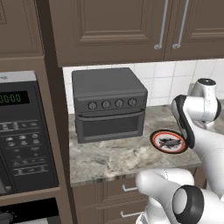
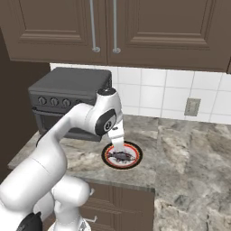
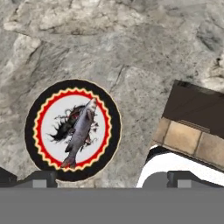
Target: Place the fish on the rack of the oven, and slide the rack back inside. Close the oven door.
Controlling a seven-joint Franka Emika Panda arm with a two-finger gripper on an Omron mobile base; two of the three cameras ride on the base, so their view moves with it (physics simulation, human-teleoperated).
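The fish (image 3: 80,132), small and dark grey, lies on a round red-rimmed white plate (image 3: 43,105) on the stone counter; it also appears as the fish (image 1: 169,142) and the fish (image 2: 121,156). My gripper (image 3: 111,178) hangs just above the plate, open, its tips wide apart with nothing between them. From the right base camera, the gripper (image 2: 119,151) points down over the plate's far side. A strip of the oven (image 1: 30,212) shows under the microwave. The rack and the oven door are out of view.
A dark grey four-knob toaster oven (image 1: 109,105) stands at the back of the counter (image 1: 113,159), left of the plate. A black microwave (image 1: 22,131) sits in the tall cabinet at left. Wall cabinets hang overhead. Drawers (image 1: 118,188) sit below the counter edge.
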